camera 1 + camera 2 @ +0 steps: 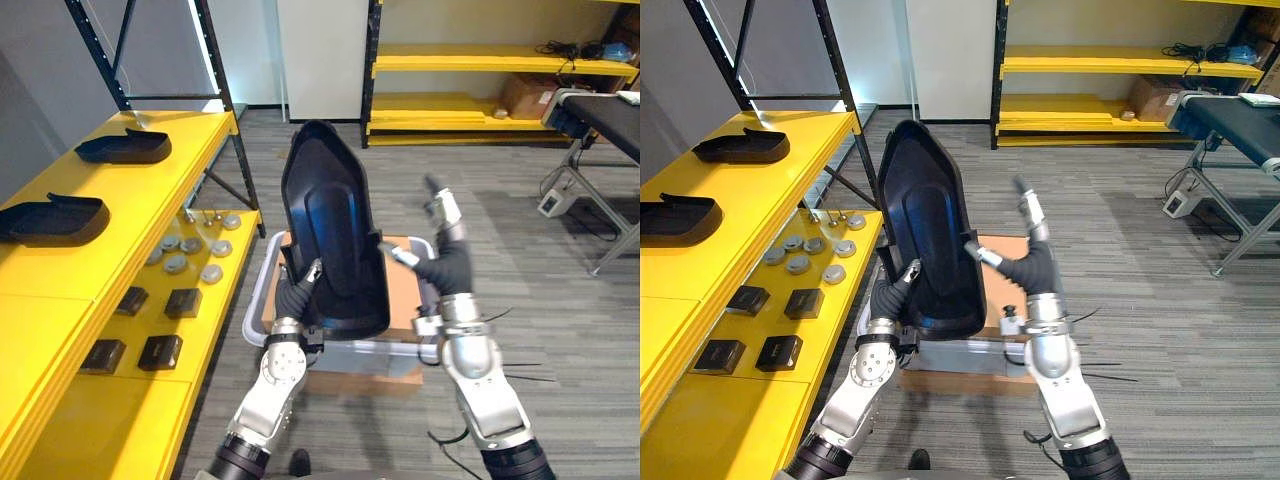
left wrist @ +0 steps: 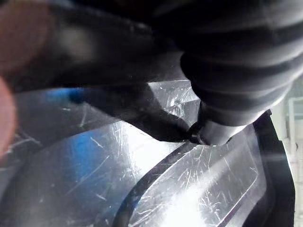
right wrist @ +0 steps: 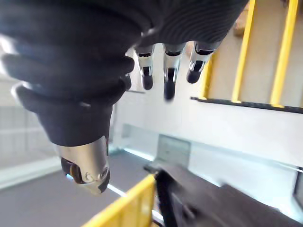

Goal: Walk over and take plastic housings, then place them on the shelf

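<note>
Yellow shelf (image 1: 135,195) beside, left robot hand (image 1: 295,296) gripping housing (image 1: 335,225) (upright)

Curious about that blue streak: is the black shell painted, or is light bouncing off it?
Left eye view: the blue streak on the plastic housing looks like reflected light; left wrist view: white glare and scratches beside the left robot hand.

We log yellow shelf (image 1: 150,195) | top tier: far housing (image 1: 125,148), near housing (image 1: 55,220) | lower tier: grey discs (image 1: 176,264), small black boxes (image 1: 183,302)
</note>
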Tool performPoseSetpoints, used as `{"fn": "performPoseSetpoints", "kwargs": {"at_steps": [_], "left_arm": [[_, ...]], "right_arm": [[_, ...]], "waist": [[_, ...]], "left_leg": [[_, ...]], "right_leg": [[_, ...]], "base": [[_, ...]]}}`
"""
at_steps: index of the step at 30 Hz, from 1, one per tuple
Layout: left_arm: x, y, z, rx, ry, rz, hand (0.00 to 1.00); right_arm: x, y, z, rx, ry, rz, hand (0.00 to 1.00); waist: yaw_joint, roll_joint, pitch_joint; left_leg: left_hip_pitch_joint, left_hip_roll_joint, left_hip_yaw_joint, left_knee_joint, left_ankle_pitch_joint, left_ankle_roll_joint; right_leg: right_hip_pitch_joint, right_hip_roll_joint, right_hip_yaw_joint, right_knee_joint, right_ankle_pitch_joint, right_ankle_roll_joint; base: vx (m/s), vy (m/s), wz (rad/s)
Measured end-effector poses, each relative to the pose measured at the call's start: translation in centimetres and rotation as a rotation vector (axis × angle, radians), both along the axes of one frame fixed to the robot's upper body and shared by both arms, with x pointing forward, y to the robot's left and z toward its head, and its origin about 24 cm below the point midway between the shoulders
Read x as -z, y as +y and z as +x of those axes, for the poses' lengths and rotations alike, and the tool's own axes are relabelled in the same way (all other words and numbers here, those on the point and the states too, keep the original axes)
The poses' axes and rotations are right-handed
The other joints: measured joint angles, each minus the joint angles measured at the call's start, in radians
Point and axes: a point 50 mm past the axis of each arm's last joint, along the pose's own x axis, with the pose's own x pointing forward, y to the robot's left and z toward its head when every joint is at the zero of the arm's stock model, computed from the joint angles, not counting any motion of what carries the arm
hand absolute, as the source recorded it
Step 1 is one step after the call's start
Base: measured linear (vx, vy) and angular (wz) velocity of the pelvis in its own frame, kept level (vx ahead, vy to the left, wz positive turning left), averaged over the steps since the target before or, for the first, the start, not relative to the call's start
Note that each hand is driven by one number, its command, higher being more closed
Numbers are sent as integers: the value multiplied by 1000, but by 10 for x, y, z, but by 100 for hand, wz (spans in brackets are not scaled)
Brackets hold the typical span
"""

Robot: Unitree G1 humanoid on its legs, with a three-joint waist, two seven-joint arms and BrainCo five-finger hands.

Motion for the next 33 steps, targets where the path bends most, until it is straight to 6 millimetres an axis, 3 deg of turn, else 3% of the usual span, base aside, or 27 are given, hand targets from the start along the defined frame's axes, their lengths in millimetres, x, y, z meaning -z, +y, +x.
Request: {"fn": "performPoseSetpoints", "kwargs": {"at_steps": [4, 5, 6, 7, 9, 10, 12, 15, 17, 21, 24, 25, 26, 27, 28, 29, 30, 31, 33], "left_arm": [[-5, 15, -7, -56, -19, -18, 100], [-6, 18, -8, -71, -25, -24, 100], [-8, 22, -9, -95, -33, -34, 100], [-9, 23, -10, -100, -34, -36, 100], [-11, 32, -18, -140, -46, -42, 100], [-11, 35, -20, -151, -47, -42, 100], [-10, 39, -26, -167, -46, -44, 100], [-8, 41, -28, -157, -49, -44, 100], [-9, 40, -30, -136, -57, -49, 100], [-11, 42, -42, -127, -64, -62, 100], [-13, 41, -45, -123, -75, -91, 100], [-16, 40, -45, -124, -87, -110, 100], [-18, 37, -43, -114, -94, -128, 100], [-19, 36, -43, -112, -102, -134, 100], [-21, 35, -42, -111, -114, -151, 100], [-20, 31, -41, -107, -107, -172, 100], [-18, 29, -40, -97, -99, -179, 100], [-16, 22, -31, -46, -98, -185, 100], [-13, 19, -27, -17, -88, -171, 100]], "right_arm": [[10, -55, -15, 225, -20, 167, 0], [19, -68, -19, 293, 9, 197, 0], [44, -91, -27, 410, 101, 248, 0], [51, -96, -29, 433, 126, 261, 0], [112, -124, -53, 600, 381, 366, 0], [130, -129, -61, 636, 455, 399, 0], [192, -138, -98, 734, 734, 540, 0], [247, -130, -143, 757, 1020, 642, 0], [284, -106, -180, 731, 1247, 739, 0], [312, -66, -211, 631, 1461, 824, 0], [319, -44, -203, 513, 1523, 803, 0], [319, -37, -195, 465, 1528, 781, 0], [320, -31, -192, 439, 1531, 777, 0], [321, -27, -190, 426, 1532, 780, 0], [321, -25, -186, 407, 1530, 777, 0], [319, -31, -178, 401, 1516, 747, 0], [318, -36, -174, 396, 1514, 712, 0], [314, -39, -146, 354, 1485, 666, 0], [315, -32, -140, 331, 1481, 670, 0]], "waist": [[-6, 0, 0], [-10, 0, 0], [-11, 0, 0], [-12, 0, 0], [-24, 1, -1], [-26, 2, -2], [-27, 15, -9], [-26, 20, -12], [-25, 24, -12], [-19, 14, -6], [5, 5, 21], [4, -3, 42], [4, -21, 54], [5, -43, 63], [7, -46, 82], [5, -32, 89], [-1, -20, 87], [3, -36, 98], [2, -45, 100]], "left_leg": [[-3, 3, 0, 0, -1, 0], [-4, 3, 0, 0, -1, 0], [-8, 2, -1, 0, -1, 0], [-8, 2, -1, 0, -1, 0], [-13, 2, -2, 0, -1, 0], [-15, 2, -3, 0, -1, 1], [-21, 2, -4, 0, -4, -1], [-21, 3, -5, 0, -6, -2], [-15, 4, -10, 0, -6, -2], [13, 2, -11, 1, -28, 1], [-14, -4, -39, 36, -32, 5], [-61, -9, -44, 85, -54, 30], [-104, -19, 2, 112, -119, 122], [-121, -18, 63, 151, -137, 150], [-176, 16, 213, 266, -159, 180], [-199, 73, 402, 369, -189, 195], [-176, 105, 531, 381, -219, 168], [-166, 51, 612, 350, -224, 160], [-168, 18, 597, 343, -229, 168]], "right_leg": [[0, 4, -2, -5, -3, -2], [0, 4, -2, -8, -3, -3], [-1, 4, -4, -12, -3, -3], [-1, 4, -4, -12, -3, -3], [-3, 4, -7, -16, -3, -3], [-4, 4, -7, -16, -2, -3], [-2, 4, -9, -15, 3, -2], [1, 6, -14, -11, 1, -4], [2, 4, -27, 15, -18, -4], [20, 2, -31, 63, -58, 1], [15, -5, -75, 114, -89, 5], [13, -18, -144, 139, -104, 7], [17, -45, -233, 147, -110, 9], [13, -77, -272, 142, -113, 5], [17, -103, -359, 161, -124, -2], [36, -124, -455, 192, -149, 7], [58, -135, -525, 213, -163, 27], [86, -199, -618, 235, -177, 72], [96, -200, -603, 200, -175, 74]], "base": [[0, 0, 0], [0, 0, 0], [0, 0, 0], [0, 0, 3], [0, 0, 2], [0, 0, 0], [0, 0, 0], [22, -19, 6], [4, -23, 16], [-31, -23, 7], [-60, -15, 57], [-87, -18, 164], [-79, 11, 196], [-75, 43, 218], [-29, 82, 228], [41, 98, 249], [304, 240, 316], [321, 258, 239], [224, 165, 109]]}}
